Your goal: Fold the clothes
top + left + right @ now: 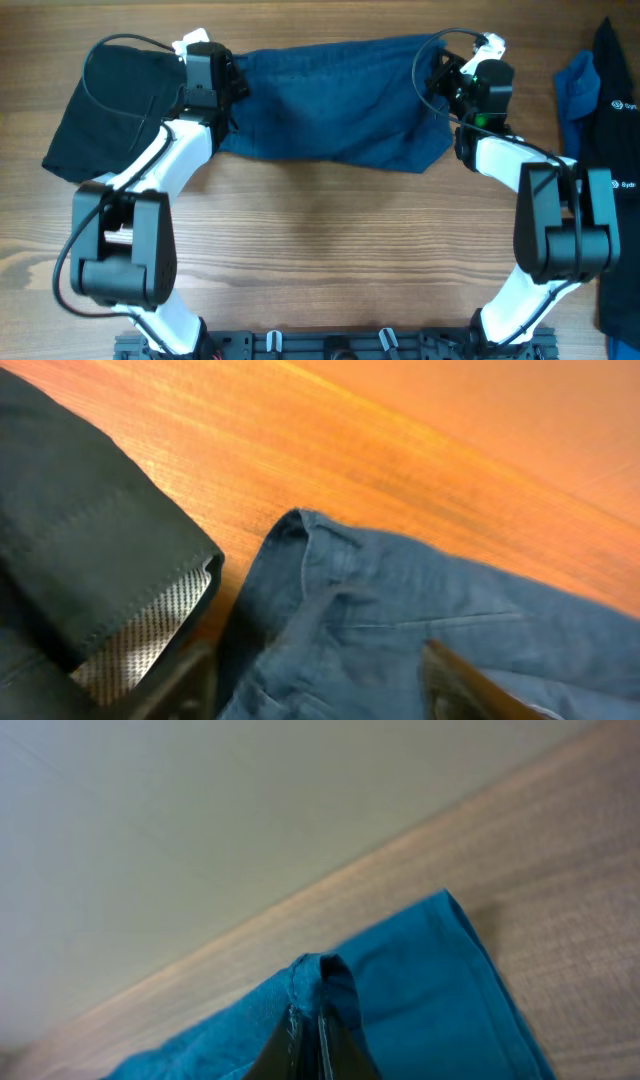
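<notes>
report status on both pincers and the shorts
Right pincer shut on a fold at the shorts right end. Left pincer open over the left end. Black garment close beside the left end.

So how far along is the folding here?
Looks done: folded black garment, far left. In hand: denim shorts spread out, right gripper shut on one end, left gripper open over the other. Left: folding them, plus the blue garment and dark garment at right.

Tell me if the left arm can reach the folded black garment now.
Probably yes: the folded black garment lies right beside the left gripper, nothing between them, though its open fingers straddle the edge of the dark blue denim shorts.
</notes>
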